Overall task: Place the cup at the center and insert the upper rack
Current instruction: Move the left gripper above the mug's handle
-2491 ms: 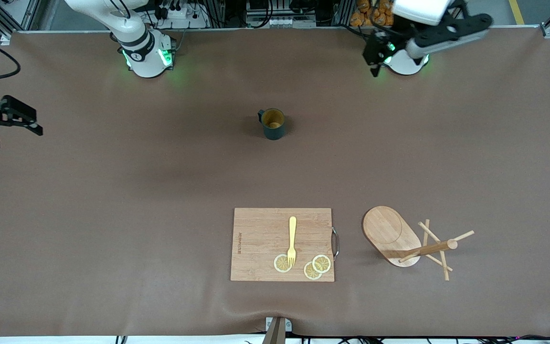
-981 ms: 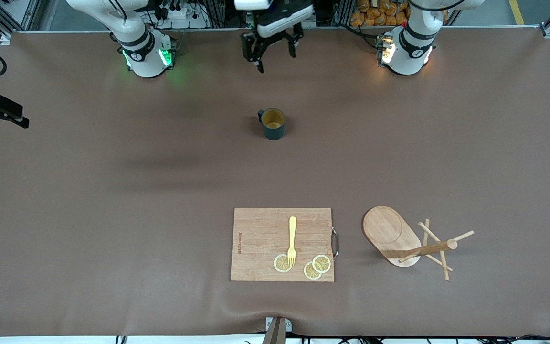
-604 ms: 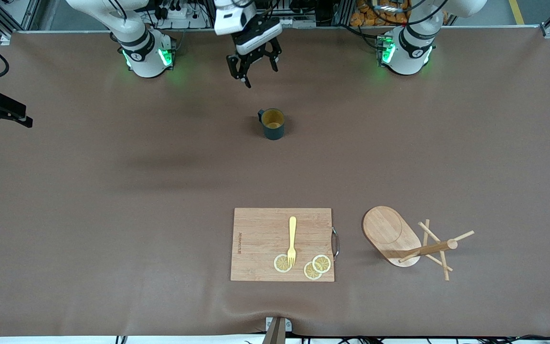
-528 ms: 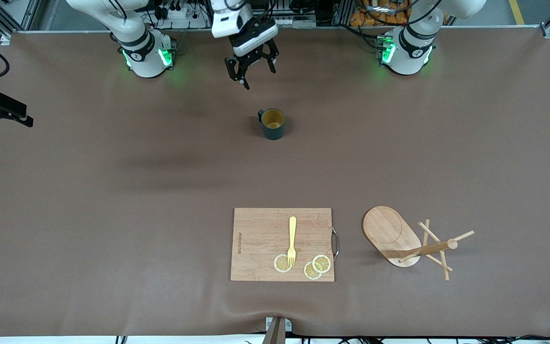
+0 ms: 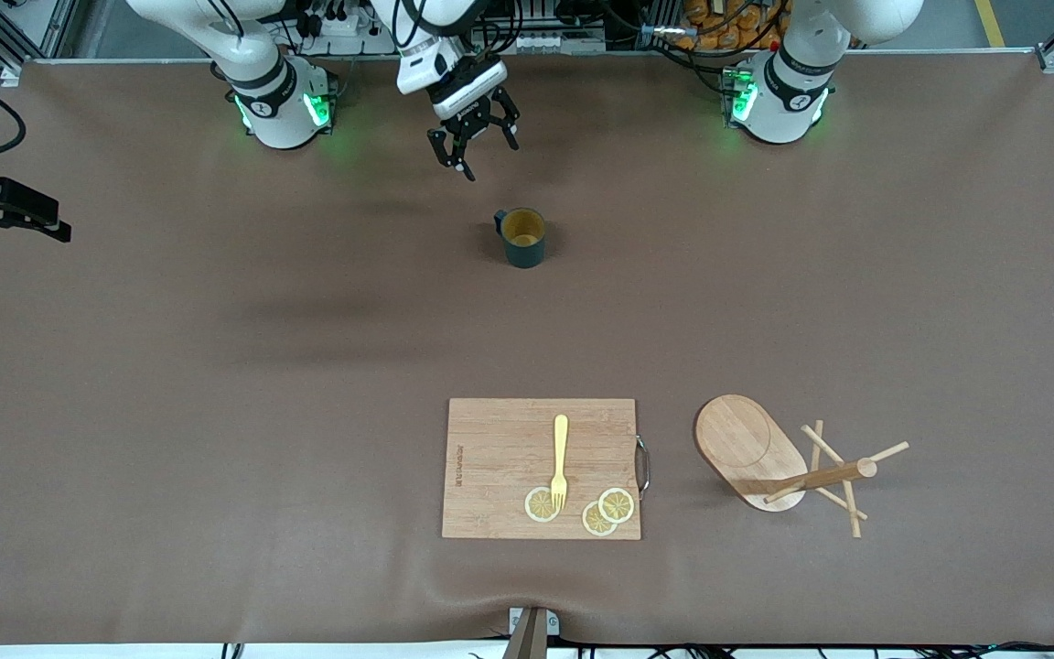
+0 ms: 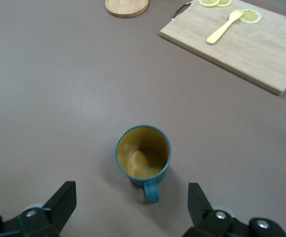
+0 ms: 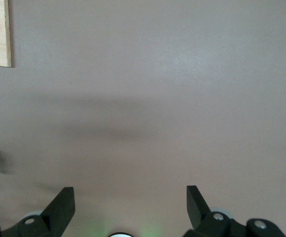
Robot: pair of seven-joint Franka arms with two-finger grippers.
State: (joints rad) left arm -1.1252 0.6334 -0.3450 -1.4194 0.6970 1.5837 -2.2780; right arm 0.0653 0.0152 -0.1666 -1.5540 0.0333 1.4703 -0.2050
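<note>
The dark teal cup (image 5: 523, 236) with a tan inside stands on the brown table, midway between the two arm bases. My left gripper (image 5: 477, 153) hangs open over the table just beside the cup, on the side toward the bases. In the left wrist view the cup (image 6: 143, 157) sits ahead of the open left gripper (image 6: 131, 195), its handle pointing at the gap. The wooden rack (image 5: 751, 448) with post and pegs rests near the front edge toward the left arm's end. My right gripper (image 5: 19, 236) waits open at the right arm's end.
A bamboo cutting board (image 5: 541, 467) with a yellow fork (image 5: 560, 458) and lemon slices (image 5: 600, 513) lies beside the rack, nearer the front camera than the cup. The left wrist view shows the board (image 6: 241, 44) and rack base (image 6: 127, 7).
My left gripper swung from over its own base toward the middle of the table and came down close to the cup. The right gripper barely shifted. Cup and rack did not move.
</note>
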